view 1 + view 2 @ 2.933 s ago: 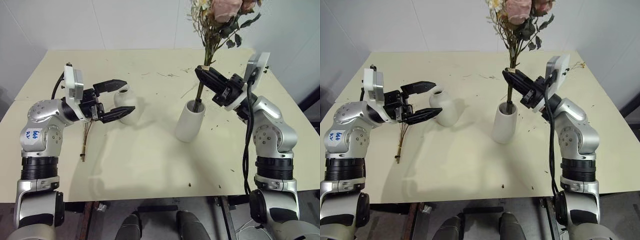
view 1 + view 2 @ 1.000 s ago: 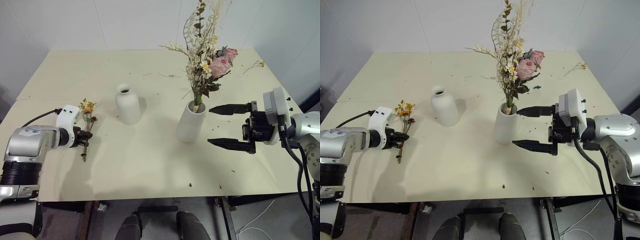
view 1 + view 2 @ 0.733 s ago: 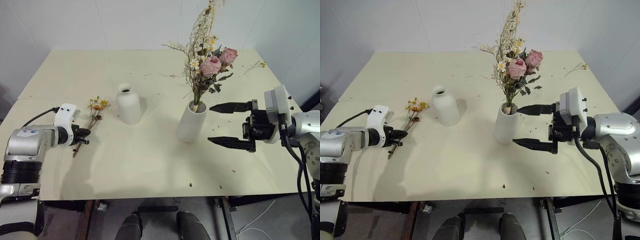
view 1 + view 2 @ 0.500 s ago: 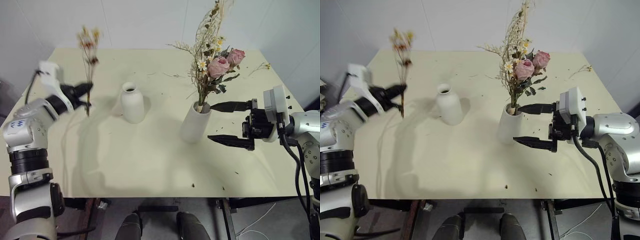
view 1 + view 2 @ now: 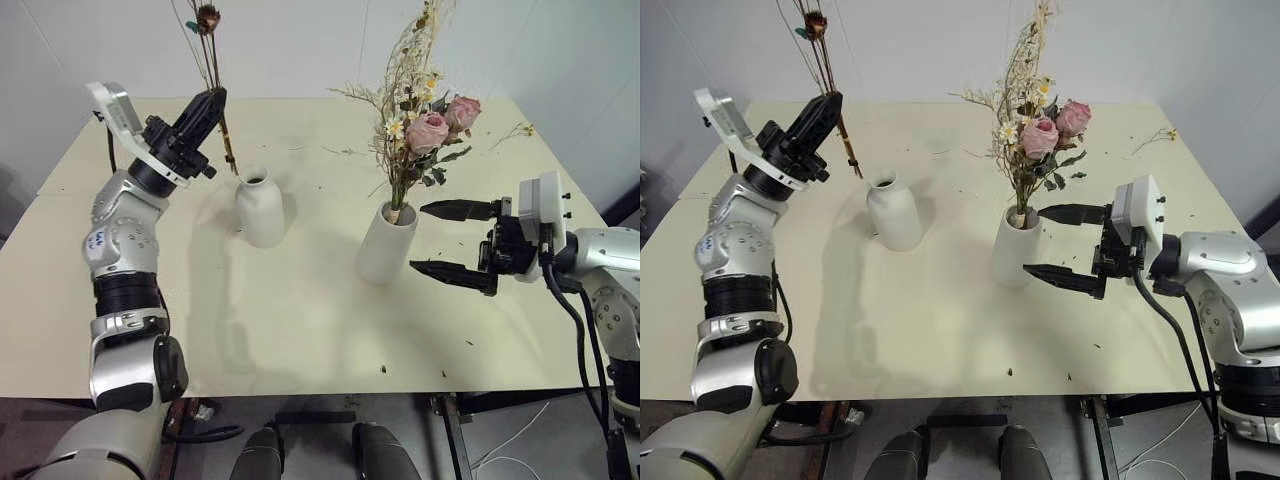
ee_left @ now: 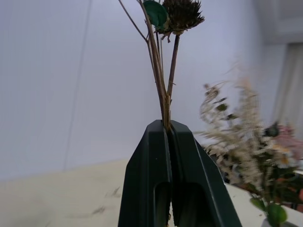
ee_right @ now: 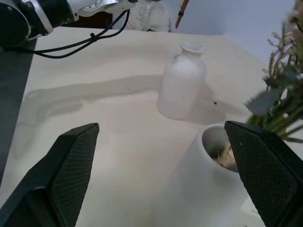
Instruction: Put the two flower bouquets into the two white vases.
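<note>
Large bouquet (image 5: 418,120) of pink roses and cream sprigs already stands in the wide-mouthed vase (image 5: 386,243) mid-surface; top-heavy, leaning a little. Right tool (image 5: 452,240) sits just beside that vase, fingers spread wide, gripping nothing. Left tool (image 5: 213,104) is raised above the surface (image 5: 300,320), fingers pressed together on the thin stems of the small bouquet (image 5: 207,40), stem ends hanging below the grip near, and up-left of, the narrow-necked vase (image 5: 259,207). Whether the stem tips sit over the mouth yet is hard to say from here; they look off to the side. This bunch reads as very light, dry and brittle: stems likely to splay or snap if squeezed or jammed. Best held low on the stems, as now, with enough length free below to thread the narrow neck.
</note>
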Motion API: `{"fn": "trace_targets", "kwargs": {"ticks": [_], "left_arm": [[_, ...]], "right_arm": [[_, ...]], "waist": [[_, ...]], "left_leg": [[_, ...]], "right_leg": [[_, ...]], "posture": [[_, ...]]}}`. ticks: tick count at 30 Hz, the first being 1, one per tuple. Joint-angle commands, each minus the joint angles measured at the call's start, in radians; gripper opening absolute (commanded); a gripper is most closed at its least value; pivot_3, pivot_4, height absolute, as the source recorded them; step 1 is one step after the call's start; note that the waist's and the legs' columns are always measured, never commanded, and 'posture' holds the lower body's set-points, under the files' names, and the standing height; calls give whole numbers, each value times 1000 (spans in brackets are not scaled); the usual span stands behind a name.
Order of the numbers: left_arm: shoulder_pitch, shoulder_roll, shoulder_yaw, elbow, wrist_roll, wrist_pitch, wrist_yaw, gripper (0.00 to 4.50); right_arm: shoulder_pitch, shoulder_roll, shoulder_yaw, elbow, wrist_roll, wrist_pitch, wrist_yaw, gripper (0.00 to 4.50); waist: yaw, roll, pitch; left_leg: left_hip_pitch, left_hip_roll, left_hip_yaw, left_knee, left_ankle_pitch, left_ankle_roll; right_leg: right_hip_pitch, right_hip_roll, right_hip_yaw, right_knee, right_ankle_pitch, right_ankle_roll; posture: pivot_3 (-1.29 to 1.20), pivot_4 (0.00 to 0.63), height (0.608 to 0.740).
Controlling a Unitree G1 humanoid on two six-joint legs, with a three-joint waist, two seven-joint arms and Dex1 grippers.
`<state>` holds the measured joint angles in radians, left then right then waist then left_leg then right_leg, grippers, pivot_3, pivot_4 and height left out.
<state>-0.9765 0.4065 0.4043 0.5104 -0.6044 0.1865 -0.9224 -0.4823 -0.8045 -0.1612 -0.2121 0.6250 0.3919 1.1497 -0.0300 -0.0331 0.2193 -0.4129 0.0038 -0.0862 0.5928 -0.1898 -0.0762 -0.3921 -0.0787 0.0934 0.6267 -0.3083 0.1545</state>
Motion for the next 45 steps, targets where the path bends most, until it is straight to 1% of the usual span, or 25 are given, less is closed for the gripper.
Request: {"fn": "trace_targets", "kwargs": {"ticks": [1,9,13,20,26,30,37,45], "left_arm": [[-45,-5,-26,63,15,-91,-73,37],[-41,-25,-29,181,36,-230,-104,37],[-55,-56,-13,256,34,-308,-95,37],[-81,-72,-17,298,35,-341,-105,37],[-131,-49,-17,272,11,-283,-117,37],[-163,-42,-16,280,16,-288,-124,37],[-196,-61,-7,371,44,-388,-98,37],[-195,-92,2,565,93,-534,-73,37]], "right_arm": [[18,4,-35,-52,14,-12,-27,4500],[62,7,-62,-92,29,-6,-80,4500],[80,6,-71,-106,37,3,-104,4500],[68,0,-68,-111,46,9,-113,4500],[68,-1,-71,-108,44,6,-114,4500],[67,3,-69,-106,41,2,-117,4500],[72,9,-68,-114,43,3,-133,4500],[69,3,-77,-126,49,12,-154,4500]], "waist": [[2,0,0],[2,0,0],[3,0,0],[2,0,0],[3,0,0],[2,0,0],[2,0,0],[2,0,0]], "left_leg": [[0,0,0,0,0,0],[-1,0,0,0,0,1],[-1,0,0,1,0,1],[-1,0,-1,1,0,1],[-1,0,-1,1,0,1],[-1,0,-1,1,0,1],[-1,0,-1,1,0,1],[-1,-1,-1,1,0,1]], "right_leg": [[0,0,0,0,0,0],[0,0,0,0,0,0],[0,0,0,0,0,0],[0,0,0,0,0,1],[0,0,0,0,1,1],[0,0,0,-1,1,1],[0,0,0,-1,0,1],[0,0,0,-1,1,1]], "posture": [[0,150,740],[0,150,740],[0,150,740],[0,150,740],[0,150,740],[0,150,740],[0,150,740],[0,150,740]]}}
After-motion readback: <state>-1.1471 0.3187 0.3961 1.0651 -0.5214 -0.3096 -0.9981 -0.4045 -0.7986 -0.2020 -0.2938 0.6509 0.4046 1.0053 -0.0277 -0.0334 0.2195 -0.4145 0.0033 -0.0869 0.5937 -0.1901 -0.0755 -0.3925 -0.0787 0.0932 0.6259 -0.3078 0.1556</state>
